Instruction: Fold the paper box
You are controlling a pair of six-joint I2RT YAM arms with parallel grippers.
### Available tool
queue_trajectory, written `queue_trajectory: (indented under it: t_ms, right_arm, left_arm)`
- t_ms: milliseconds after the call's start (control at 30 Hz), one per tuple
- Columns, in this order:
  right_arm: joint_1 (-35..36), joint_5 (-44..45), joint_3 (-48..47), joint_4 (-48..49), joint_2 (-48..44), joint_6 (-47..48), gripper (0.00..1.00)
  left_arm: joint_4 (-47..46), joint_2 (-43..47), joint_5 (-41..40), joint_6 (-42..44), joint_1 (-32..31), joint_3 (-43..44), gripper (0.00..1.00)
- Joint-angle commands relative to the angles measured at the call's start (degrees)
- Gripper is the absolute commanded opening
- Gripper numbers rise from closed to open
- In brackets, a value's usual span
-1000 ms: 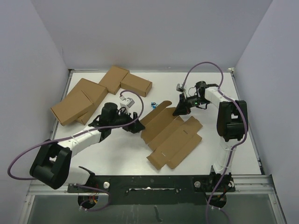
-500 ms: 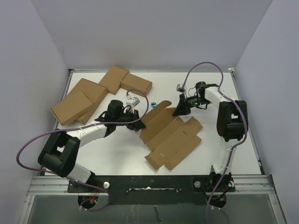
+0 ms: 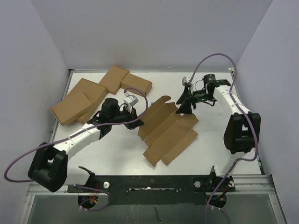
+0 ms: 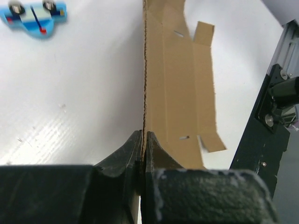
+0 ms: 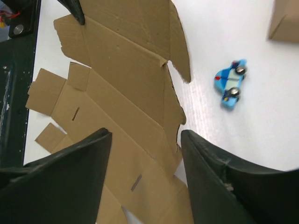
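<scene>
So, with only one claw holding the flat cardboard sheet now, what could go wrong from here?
The left claw pinches only the thin edge of the paper box; a pull may tear it or let it slip out.
The right claw is open above the sheet, so the sheet may pivot or slide instead of folding.
The blue toy car lies near a flap and could be knocked.

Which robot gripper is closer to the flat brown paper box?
Left. The left gripper is shut on the paper box, pinching its edge. The right gripper hangs open over its far side, gripping nothing.
</scene>
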State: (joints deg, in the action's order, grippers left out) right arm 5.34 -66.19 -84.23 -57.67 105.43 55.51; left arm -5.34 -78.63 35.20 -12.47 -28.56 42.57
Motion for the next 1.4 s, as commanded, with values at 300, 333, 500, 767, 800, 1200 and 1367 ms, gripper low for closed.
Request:
queue_trajectory:
  t_ms: [300,333,500,767,800,1200,1367]
  right_arm:
    - [-17.6,-8.8,15.0,38.5,-27.6,-42.9,0.66]
    - [-18.4,-9.8,16.0,40.3,-28.4,-44.8,0.65]
    - [-19.6,-11.2,19.1,43.4,-30.4,-44.8,0.53]
    - [-16.7,-16.1,19.7,33.9,-31.6,-27.9,0.24]
    - [-15.9,-16.5,19.1,31.0,-31.4,-24.0,0.23]
    - [-9.9,-17.0,16.1,9.3,-31.1,2.8,0.21]
    - [-8.8,-18.8,14.9,2.2,-31.6,10.6,0.21]
  left_arm:
    - [14.4,12.5,12.3,25.9,1.5,15.5,0.00]
    - [15.7,12.7,14.2,27.8,2.1,16.2,0.00]
    - [10.5,15.7,20.7,30.0,3.5,11.3,0.00]
    - [-2.1,20.5,27.1,24.9,7.5,2.8,0.00]
    - [-1.5,20.7,27.0,25.5,7.5,2.7,0.00]
    - [-0.7,20.1,27.2,26.1,7.6,2.8,0.00]
    - [-0.8,20.2,26.6,26.2,7.6,2.8,0.00]
